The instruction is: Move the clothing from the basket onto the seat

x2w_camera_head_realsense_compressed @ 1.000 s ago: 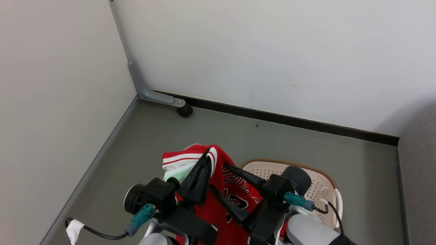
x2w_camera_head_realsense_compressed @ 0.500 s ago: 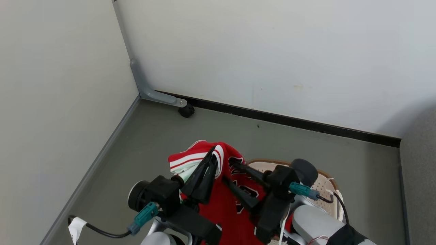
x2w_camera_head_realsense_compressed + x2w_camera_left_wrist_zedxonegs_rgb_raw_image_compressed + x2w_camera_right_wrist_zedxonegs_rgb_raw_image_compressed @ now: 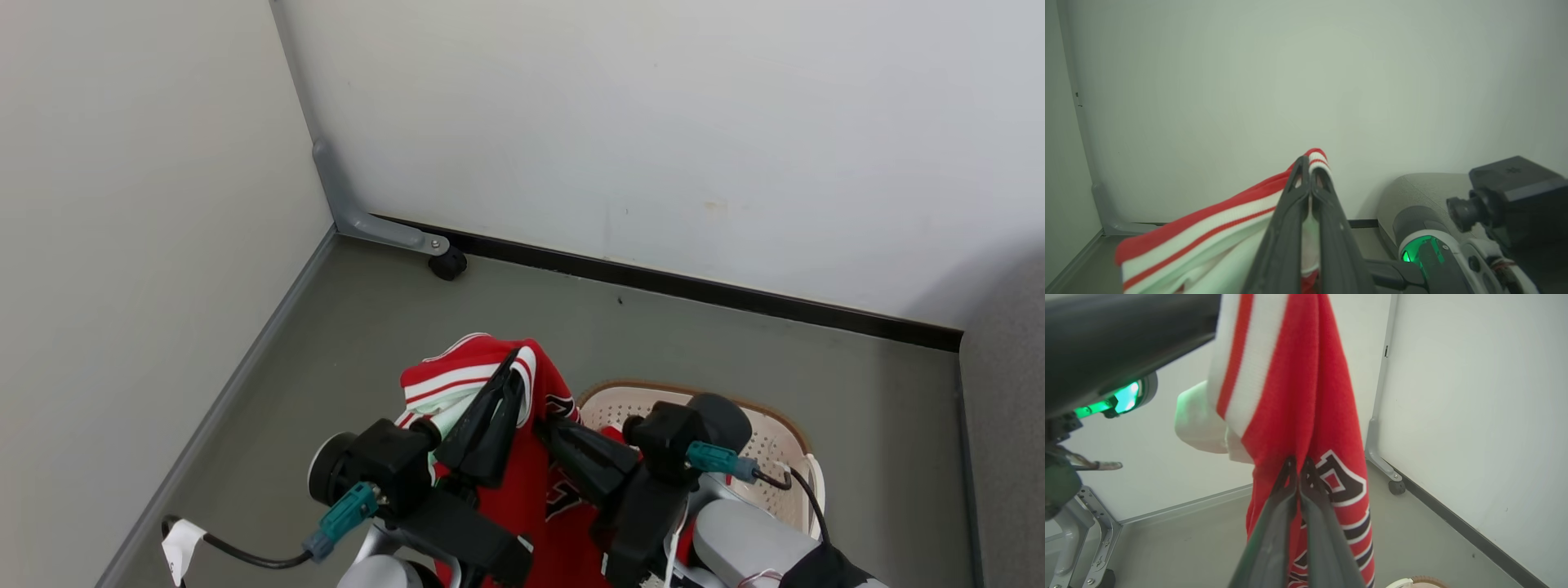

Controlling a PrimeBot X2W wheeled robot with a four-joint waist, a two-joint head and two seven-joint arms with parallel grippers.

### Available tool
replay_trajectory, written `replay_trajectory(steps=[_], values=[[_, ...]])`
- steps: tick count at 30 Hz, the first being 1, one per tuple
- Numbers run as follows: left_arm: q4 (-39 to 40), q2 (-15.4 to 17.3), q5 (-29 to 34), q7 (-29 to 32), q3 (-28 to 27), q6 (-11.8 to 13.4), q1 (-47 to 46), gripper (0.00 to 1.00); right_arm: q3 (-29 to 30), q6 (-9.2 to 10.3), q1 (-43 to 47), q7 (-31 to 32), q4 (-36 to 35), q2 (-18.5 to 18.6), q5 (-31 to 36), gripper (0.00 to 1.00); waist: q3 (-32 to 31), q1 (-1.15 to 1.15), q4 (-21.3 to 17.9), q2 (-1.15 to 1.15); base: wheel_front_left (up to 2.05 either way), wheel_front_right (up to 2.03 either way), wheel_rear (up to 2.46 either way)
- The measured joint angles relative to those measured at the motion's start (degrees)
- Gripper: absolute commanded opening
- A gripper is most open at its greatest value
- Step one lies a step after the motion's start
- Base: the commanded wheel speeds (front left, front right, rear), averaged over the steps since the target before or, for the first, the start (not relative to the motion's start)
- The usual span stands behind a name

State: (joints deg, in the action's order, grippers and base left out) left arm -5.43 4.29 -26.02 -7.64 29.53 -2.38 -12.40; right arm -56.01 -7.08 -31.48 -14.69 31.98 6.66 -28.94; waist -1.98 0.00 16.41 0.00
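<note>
A red jersey with white stripe trim and black lettering, part of the clothing, hangs lifted above the floor to the left of the basket. My left gripper is shut on its striped edge at the top. My right gripper is shut on the red fabric lower down, beside the lettering. In the right wrist view both fingers press together on the cloth. The cream basket sits under my right arm. The grey seat shows at the right edge.
A white partition panel on a grey foot with a black caster stands behind. A pale wall closes the left side. A black cable with a white tag hangs from my left arm above the grey floor.
My right gripper's fingers, spread wide a second ago, have closed on the jersey's red fabric. The left gripper keeps its grip on the striped edge. The camera has shifted slightly.
</note>
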Motion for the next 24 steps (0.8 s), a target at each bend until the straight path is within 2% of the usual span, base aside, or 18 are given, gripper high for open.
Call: replay_trajectory(steps=[2,5,7,8,24], values=[[0.0,0.0,-0.1,0.0,-0.3,0.4,0.0,0.17,0.2,0.0,0.0,0.0,-0.2,0.2,-0.6,0.0,0.1,0.0,-0.1,0.0,0.0,0.0,0.0],[0.0,0.3,-0.1,0.0,-1.0,0.7,0.1,0.45,0.9,0.0,0.0,0.0,-0.6,1.1,-1.4,0.0,0.1,0.0,-0.4,0.0,0.0,0.0,0.0],[0.0,0.9,-0.1,0.0,-1.6,1.3,0.6,0.92,1.4,0.0,0.0,0.0,-0.9,1.5,-1.7,0.0,0.1,0.0,-0.9,0.0,0.0,0.0,0.0],[0.0,1.1,-0.1,0.0,-1.6,1.4,0.8,1.0,1.8,0.0,0.0,0.0,-1.0,1.7,-2.0,0.0,0.1,0.0,-1.1,0.0,0.0,0.0,0.0],[0.2,1.6,-0.1,0.0,-1.2,2.4,3.3,1.0,7.9,0.0,0.1,0.0,-3.0,6.8,-3.5,0.0,0.5,0.0,-6.3,0.0,0.0,0.0,0.0]])
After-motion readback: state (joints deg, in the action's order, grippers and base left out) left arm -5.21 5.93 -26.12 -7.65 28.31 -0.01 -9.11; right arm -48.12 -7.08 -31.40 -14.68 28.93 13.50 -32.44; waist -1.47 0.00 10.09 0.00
